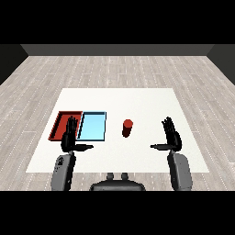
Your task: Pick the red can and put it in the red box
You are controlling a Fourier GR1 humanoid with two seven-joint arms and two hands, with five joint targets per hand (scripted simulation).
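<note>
Red can (127, 127) stands upright at the frame's centre on the white worktop (137, 98). From the left, we see our left hand (69, 136) open and empty over the red tray (59, 120), the light blue tray (93, 126), then our right hand (171, 136) open, holding nothing.

Red can (127, 127) upright, right of light blue tray (92, 126)

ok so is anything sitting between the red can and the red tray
Yes: the light blue tray lies between the red can and the red tray. The left robot hand also hovers over that side.
</note>
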